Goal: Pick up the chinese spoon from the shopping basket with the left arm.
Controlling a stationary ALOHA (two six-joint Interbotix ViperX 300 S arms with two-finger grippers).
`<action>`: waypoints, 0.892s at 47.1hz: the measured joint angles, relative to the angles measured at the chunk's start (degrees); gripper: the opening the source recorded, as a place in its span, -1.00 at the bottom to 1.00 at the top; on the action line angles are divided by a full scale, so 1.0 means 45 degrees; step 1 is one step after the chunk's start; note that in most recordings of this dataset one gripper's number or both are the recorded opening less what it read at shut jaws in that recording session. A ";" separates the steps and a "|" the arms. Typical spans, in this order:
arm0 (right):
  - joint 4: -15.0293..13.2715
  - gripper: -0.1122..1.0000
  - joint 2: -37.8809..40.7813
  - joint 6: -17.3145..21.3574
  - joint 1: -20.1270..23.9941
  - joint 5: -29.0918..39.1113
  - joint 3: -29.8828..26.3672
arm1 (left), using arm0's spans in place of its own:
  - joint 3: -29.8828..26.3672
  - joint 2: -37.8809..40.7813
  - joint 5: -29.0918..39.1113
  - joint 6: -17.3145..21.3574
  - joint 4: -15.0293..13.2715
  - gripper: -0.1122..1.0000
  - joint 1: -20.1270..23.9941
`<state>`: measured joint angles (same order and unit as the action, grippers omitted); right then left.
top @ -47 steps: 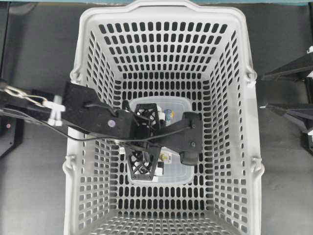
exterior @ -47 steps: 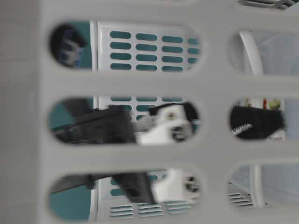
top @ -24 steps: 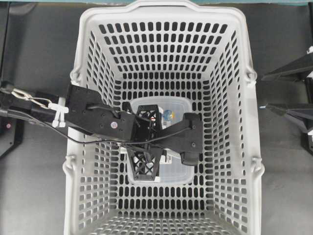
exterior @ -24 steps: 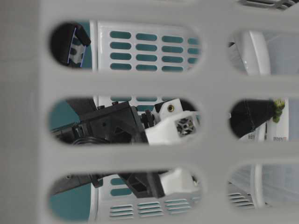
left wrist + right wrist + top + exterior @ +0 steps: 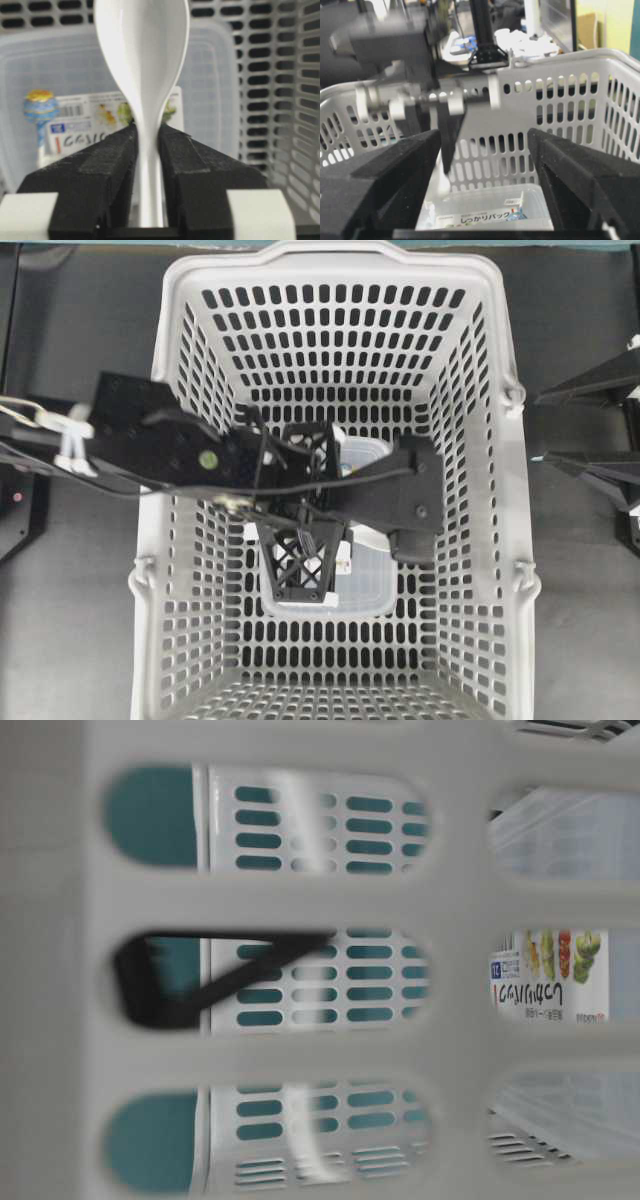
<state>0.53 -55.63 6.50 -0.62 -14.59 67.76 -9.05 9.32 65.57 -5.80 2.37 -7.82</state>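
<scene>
The white chinese spoon (image 5: pixel 142 50) stands clamped by its handle between my left gripper's (image 5: pixel 148 131) black fingers, its bowl pointing away from the camera. In the overhead view my left gripper (image 5: pixel 312 515) hangs inside the grey shopping basket (image 5: pixel 330 255), above the floor, and hides part of the spoon. In the right wrist view, a blurred white shape (image 5: pixel 436 187) under the left arm may be the spoon. My right gripper (image 5: pixel 547 427) is open and empty outside the basket's right wall.
A clear rectangular container (image 5: pixel 365 585) with a printed label lies on the basket floor under the left gripper; it also shows in the left wrist view (image 5: pixel 215 85) and the right wrist view (image 5: pixel 490 205). Slotted basket walls (image 5: pixel 280 100) surround the gripper.
My left gripper has lifted up from the container with the spoon in it, still showing in a slot of the table-level view. The right arm has not moved.
</scene>
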 measured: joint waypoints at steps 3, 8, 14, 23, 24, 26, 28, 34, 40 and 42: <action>0.0000 0.43 0.0020 0.0000 0.0000 0.0000 0.0000 | -0.0879 0.0000 0.0879 0.0000 0.0000 -0.56 0.0000; 0.0000 0.43 0.0000 0.0000 0.0000 0.0000 0.0000 | -0.2070 0.0000 0.2051 0.0020 0.0000 -0.56 0.0078; 0.0000 0.43 0.0000 0.0000 0.0020 0.0000 0.0000 | -0.2754 0.0000 0.2676 0.0020 0.0000 -0.56 0.0254; 0.0000 0.43 0.0000 0.0000 0.0000 0.0000 0.0000 | -0.2773 0.0000 0.2734 0.0020 0.0000 -0.56 0.0332; 0.0000 0.43 0.0000 -0.0020 0.0020 0.0000 0.0000 | -0.2773 0.0000 0.2734 0.0020 0.0000 -0.56 0.0312; 0.0000 0.43 0.0000 0.0000 0.0020 0.0000 0.0000 | -0.2773 0.0000 0.2754 0.0020 -0.0020 -0.56 0.0312; 0.0000 0.43 0.0000 0.0000 0.0020 0.0000 0.0000 | -0.2773 0.0000 0.2734 0.0020 0.0000 -0.56 0.0312; 0.0000 0.43 0.0000 0.0000 0.0000 -0.0020 0.0000 | -0.2773 0.0000 0.2754 0.0020 0.0000 -0.56 0.0312; 0.0000 0.43 -0.0020 0.0000 0.0020 0.0000 0.0000 | -0.2773 0.0000 0.2754 0.0020 0.0000 -0.56 0.0312; 0.0000 0.43 -0.0020 -0.0020 0.0000 -0.0020 0.0000 | -0.2773 0.0000 0.2734 0.0020 0.0000 -0.56 0.0312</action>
<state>0.53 -55.72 6.42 -0.62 -14.68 67.76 -21.53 9.32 77.87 -5.71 2.37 -6.42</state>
